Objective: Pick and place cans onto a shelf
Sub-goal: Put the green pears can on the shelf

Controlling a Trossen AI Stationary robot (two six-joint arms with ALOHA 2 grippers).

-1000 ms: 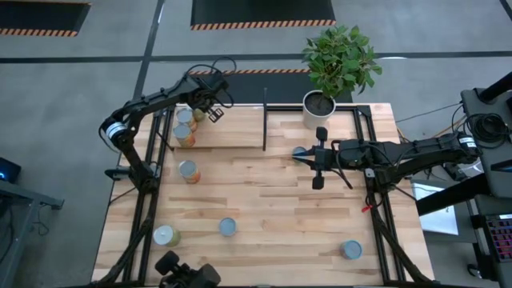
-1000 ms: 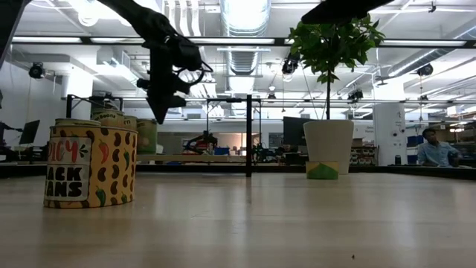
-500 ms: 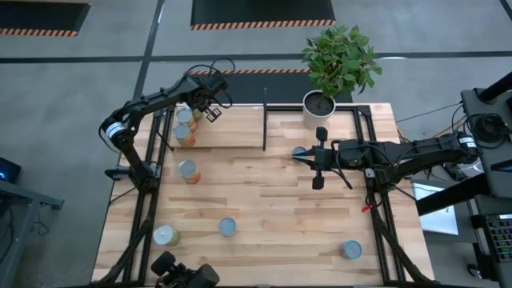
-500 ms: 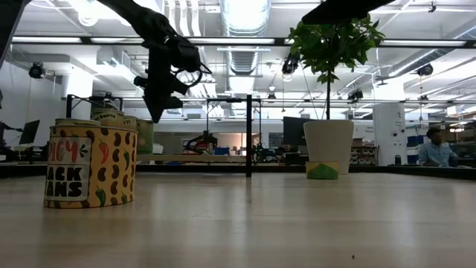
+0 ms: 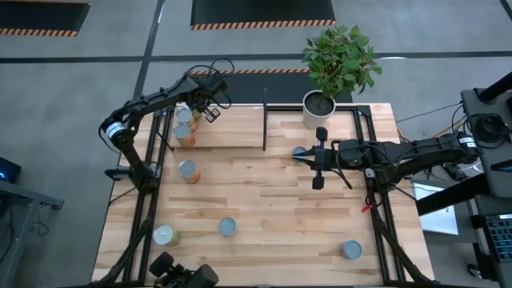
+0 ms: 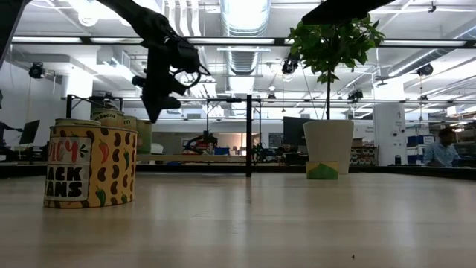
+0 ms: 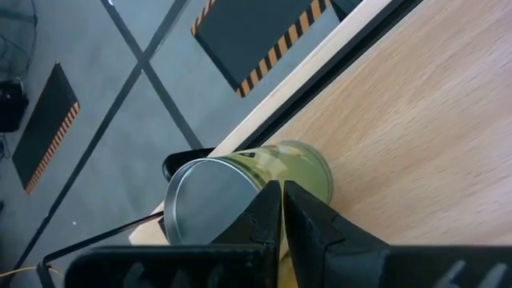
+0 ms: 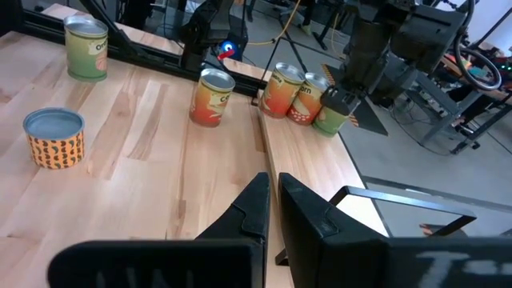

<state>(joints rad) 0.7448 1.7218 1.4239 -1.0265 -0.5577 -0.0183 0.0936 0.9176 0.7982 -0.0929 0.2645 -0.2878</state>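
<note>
Here the left gripper [image 5: 213,113] hovers pinched together over a green can [image 7: 264,180]; right gripper [image 5: 318,166] likewise closed

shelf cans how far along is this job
Done: three cans sit at the left end of the shelf. In hand: nothing; the left gripper hovers shut over the green can there, the right gripper is shut too. Left: about five cans off the shelf.
</note>
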